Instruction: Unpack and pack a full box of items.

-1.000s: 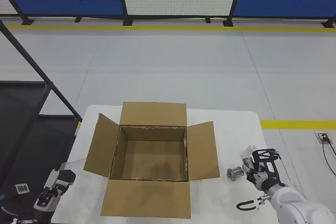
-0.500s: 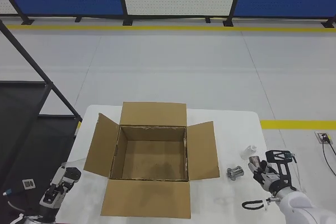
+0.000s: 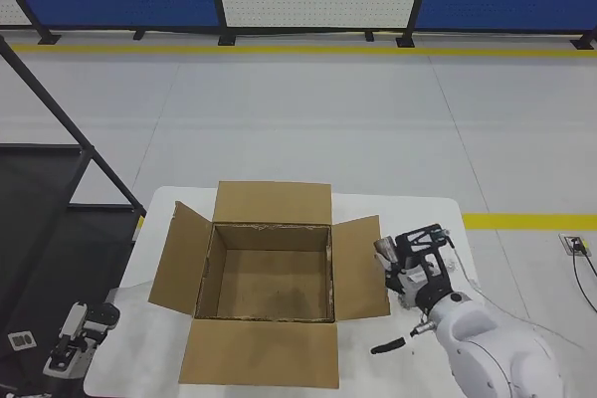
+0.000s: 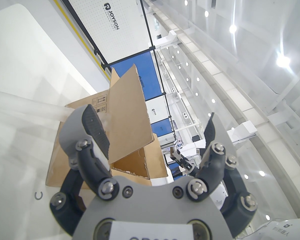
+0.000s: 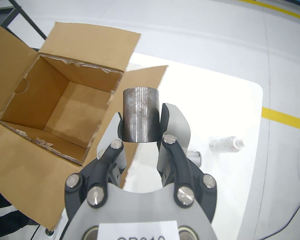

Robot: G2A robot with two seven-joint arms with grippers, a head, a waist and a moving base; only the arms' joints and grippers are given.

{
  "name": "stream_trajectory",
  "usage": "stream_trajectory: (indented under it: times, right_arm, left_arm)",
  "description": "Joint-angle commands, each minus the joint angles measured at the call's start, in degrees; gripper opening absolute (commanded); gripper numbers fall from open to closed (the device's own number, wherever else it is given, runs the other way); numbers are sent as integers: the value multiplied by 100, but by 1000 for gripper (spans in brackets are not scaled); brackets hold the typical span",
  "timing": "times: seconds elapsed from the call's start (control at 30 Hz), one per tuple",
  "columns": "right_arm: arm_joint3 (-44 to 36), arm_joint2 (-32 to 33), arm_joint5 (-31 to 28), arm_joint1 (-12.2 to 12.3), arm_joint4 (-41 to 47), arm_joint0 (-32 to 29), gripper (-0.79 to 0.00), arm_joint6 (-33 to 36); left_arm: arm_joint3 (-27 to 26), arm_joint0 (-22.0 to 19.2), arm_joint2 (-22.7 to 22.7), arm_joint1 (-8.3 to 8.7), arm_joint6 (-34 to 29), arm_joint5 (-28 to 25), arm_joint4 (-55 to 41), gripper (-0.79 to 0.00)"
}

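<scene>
Nearest the robot, the left gripper (image 3: 78, 336) hangs beside the near left corner of the white desk (image 3: 418, 214). Its jaws are spread wide with nothing between them, and it is well apart from everything else. In the left wrist view the same gripper (image 4: 150, 121) faces a raised flap of the brown cardboard box (image 4: 127, 106), and a small C-shaped mark shows on the white surface close by.

On the right side, the right gripper (image 3: 415, 261) is in the air just beside the box's right flap. Its jaws are clenched on a short, dull grey metal cylinder (image 5: 140, 113), gripping its lower half. The cylinder (image 3: 382, 246) pokes out past the fingertips over the outer edge of that flap.

On the desk under the right gripper (image 5: 141, 123), a silver flanged metal fitting (image 5: 195, 157) peeks out from behind one finger. Just beyond it a small clear plastic bottle (image 5: 226, 144) lies on its side.

The cardboard box (image 3: 275, 202) sits in the middle of the desk with all four flaps folded outward and its brown inner floor in plain sight.
</scene>
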Motion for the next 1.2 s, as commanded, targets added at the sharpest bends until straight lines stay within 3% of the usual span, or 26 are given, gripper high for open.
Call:
stream_trajectory:
  times: [0.0, 0.23, 0.43, 0.6, 0.73, 1.17]
  right_arm:
    - [205, -508, -6, -66, -65, 487, -785, 95]
    - [1230, -2056, 363, -435, -89, 1968, -785, 349]
    - [2590, -3251, 631, -926, 221, 3203, -785, 497]
    - [3908, -4079, 759, -1446, 661, 3945, -785, 435]
    - [4837, -4347, 642, -1792, 1194, 4273, -785, 237]
    - [4837, -4347, 642, -1792, 1194, 4273, -785, 237]
  left_arm:
    - [10, 44, -38, -4, 1, -41, -71, 0]
    - [52, 132, -95, -14, -59, -105, -195, 0]
    - [46, 136, -70, -16, -129, -107, -212, 0]
    - [46, 136, -70, -16, -129, -107, -212, 0]
    - [46, 136, -70, -16, -129, -107, -212, 0]
    - [46, 136, -70, -16, -129, -107, -212, 0]
